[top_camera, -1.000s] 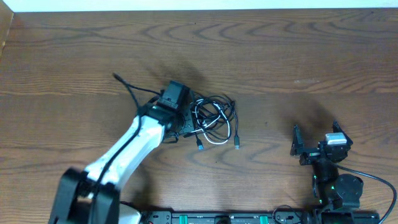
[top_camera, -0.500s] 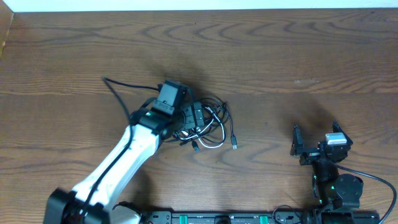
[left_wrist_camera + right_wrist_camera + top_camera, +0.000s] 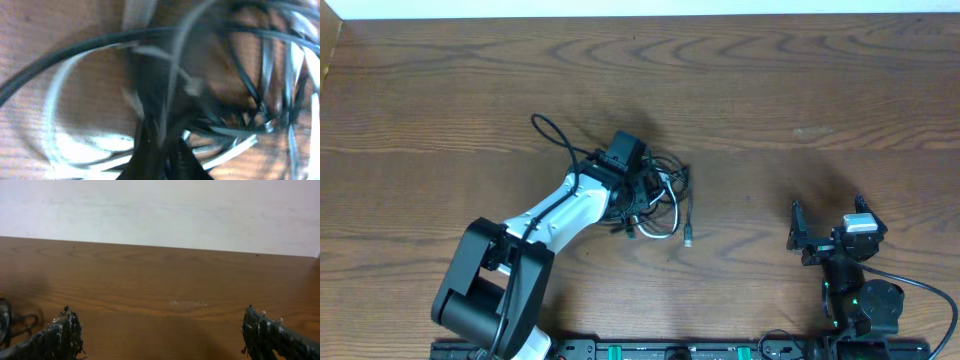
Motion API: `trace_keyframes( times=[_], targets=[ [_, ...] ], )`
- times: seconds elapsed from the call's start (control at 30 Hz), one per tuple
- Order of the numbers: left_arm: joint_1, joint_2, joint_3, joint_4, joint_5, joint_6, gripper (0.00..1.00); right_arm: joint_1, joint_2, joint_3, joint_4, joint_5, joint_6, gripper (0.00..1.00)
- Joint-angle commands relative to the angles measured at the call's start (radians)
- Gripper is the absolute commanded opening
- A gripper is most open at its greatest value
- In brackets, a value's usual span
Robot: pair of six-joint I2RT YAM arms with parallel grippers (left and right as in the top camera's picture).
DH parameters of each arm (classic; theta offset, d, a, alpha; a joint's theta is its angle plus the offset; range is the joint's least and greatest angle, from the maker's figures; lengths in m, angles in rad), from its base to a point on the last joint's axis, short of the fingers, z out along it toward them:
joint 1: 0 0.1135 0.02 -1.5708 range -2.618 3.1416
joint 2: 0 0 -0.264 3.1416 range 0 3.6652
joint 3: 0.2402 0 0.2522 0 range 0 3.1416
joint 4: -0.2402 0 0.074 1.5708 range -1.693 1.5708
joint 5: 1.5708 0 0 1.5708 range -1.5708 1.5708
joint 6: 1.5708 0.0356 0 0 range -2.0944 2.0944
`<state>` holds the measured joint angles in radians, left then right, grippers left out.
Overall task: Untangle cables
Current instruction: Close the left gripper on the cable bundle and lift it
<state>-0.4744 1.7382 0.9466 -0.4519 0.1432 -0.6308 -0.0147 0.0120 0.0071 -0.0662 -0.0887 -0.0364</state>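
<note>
The cables [image 3: 660, 190] are seen bunched in one tangle on the table [image 3: 800, 80], a little left of its middle and about halfway between the far edge and the edge where the arms are mounted. Black strands are wound over one another, and a white cable [image 3: 658, 233] is curved out of the side of the tangle nearest the arms. The black loop [image 3: 548, 128] thrown out toward the far left corner is the left arm's own wire. A plug [image 3: 689, 238] is laid just right of the white curve, pointing toward the arms' edge.

The left gripper [image 3: 638, 188] is buried in the left side of the tangle, its jaws closed together. In the left wrist view only blurred black and white strands are shown crossing close before the lens, so whether a strand is pinched cannot be told.

The right gripper [image 3: 159, 314] is held up near the arms' edge, toward the right corner, well apart from the cables. Its fingers [image 3: 59, 337] are spread wide, with bare table seen between them.
</note>
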Motion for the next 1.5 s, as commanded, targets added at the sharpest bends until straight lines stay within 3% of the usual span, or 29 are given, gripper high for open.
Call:
trace_keyframes(
  times=[0.0, 0.7, 1.47],
  targets=[
    [0.002, 0.035, -0.011, -0.023, -0.024, 0.013, 0.07, -0.004, -0.006, -0.002, -0.004, 0.008, 0.010, 0.99],
    [0.002, -0.412, -0.011, -0.158, -0.025, 0.062, 0.07, -0.005, -0.006, -0.002, -0.004, 0.008, 0.010, 0.99],
    [0.003, -0.629, 0.037, -0.199, 0.052, 0.042, 0.07, -0.005, -0.006, -0.002, -0.004, 0.008, 0.010, 0.99]
  ],
)
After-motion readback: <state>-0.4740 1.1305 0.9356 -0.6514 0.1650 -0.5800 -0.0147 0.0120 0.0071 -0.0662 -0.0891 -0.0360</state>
